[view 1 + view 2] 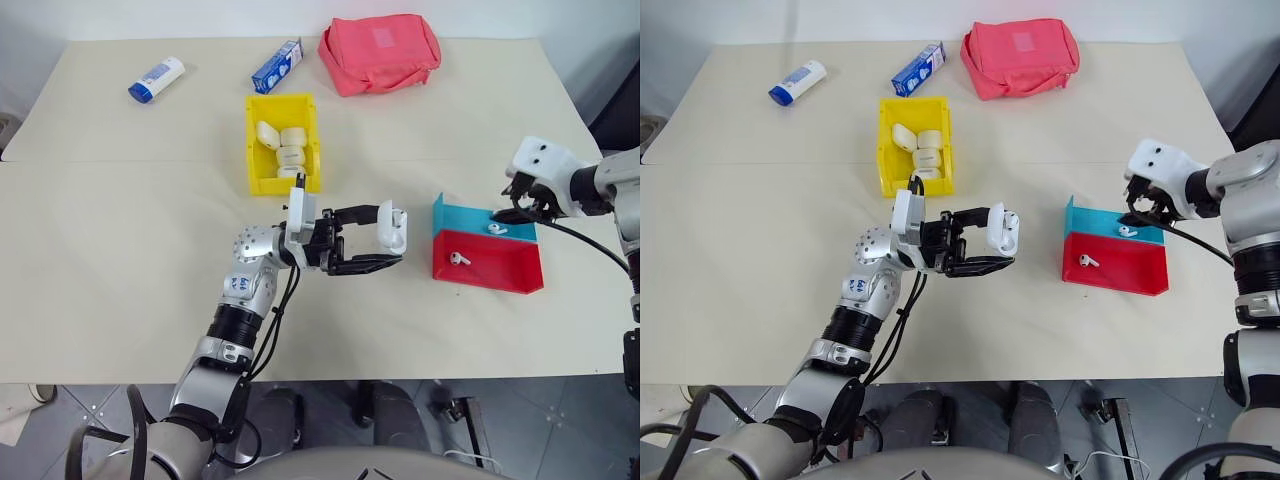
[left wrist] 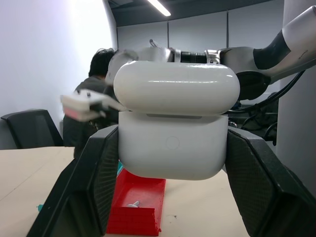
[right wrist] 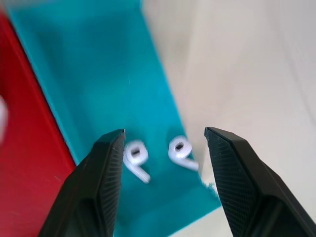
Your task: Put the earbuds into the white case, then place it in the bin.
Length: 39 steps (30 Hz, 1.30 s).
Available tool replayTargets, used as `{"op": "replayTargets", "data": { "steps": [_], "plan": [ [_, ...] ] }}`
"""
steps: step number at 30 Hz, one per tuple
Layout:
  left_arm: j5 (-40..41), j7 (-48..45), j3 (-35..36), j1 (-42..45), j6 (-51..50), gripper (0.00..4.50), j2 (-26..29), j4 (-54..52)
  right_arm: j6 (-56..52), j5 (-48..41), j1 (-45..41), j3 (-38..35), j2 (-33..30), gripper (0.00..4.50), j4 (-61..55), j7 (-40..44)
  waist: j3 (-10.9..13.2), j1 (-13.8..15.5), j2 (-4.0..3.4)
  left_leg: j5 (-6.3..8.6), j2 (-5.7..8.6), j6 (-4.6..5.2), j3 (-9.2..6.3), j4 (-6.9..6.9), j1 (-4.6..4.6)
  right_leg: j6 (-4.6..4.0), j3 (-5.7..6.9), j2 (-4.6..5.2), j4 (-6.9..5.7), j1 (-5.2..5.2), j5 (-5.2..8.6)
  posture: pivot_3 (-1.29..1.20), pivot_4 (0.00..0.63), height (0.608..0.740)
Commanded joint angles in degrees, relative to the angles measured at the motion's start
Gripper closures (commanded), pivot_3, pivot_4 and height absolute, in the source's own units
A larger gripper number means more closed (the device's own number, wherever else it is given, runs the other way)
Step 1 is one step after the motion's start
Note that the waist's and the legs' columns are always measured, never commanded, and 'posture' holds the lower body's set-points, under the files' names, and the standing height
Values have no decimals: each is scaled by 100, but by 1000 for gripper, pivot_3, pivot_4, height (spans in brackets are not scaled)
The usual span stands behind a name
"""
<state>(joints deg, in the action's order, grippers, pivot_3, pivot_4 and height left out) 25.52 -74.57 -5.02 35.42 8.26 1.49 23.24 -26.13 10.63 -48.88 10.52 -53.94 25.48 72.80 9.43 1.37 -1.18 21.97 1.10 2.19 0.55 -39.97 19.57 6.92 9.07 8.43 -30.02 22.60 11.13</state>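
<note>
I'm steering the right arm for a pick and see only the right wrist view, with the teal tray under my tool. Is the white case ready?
Observer: Yes, the left tool is shut on the white case, holding it above the table.
Operator: Any earbud outside the teal tray?
Observer: One earbud lies in the red tray next to it.
Operator: And the bin?
Observer: The yellow bin sits farther back on the table, with several cream cases inside.
</note>
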Motion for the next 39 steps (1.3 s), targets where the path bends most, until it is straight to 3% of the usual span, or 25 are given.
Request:
{"op": "replayTargets", "data": {
  "steps": [1, 9, 39],
  "plan": [
    [66, 3, 8, 61, 80, 1699, -44, -116, -581, -234, 257, -236, -243, 1844, -669, 115, 0, 11, 0, 0, 0, 0, -1, -1, 1, 0, 0, 0, 0, 0, 0, 0, 150, 740],
    [71, -34, -2, 78, 88, 1699, -78, -80, -1352, -286, 709, -223, -308, 1844, -1126, -205, -1, -4, -1, 1, 2, -1, -2, -2, 1, 1, 1, 4, -2, 1, -1, 0, 150, 740],
    [58, 39, -13, -47, 43, 1699, -17, -236, -912, -268, 312, 295, -196, 1844, -346, -295, -1, 1, -1, 0, 5, 1, 1, -3, 1, 1, 1, 4, -3, 1, -1, 0, 150, 740]
  ]
}}
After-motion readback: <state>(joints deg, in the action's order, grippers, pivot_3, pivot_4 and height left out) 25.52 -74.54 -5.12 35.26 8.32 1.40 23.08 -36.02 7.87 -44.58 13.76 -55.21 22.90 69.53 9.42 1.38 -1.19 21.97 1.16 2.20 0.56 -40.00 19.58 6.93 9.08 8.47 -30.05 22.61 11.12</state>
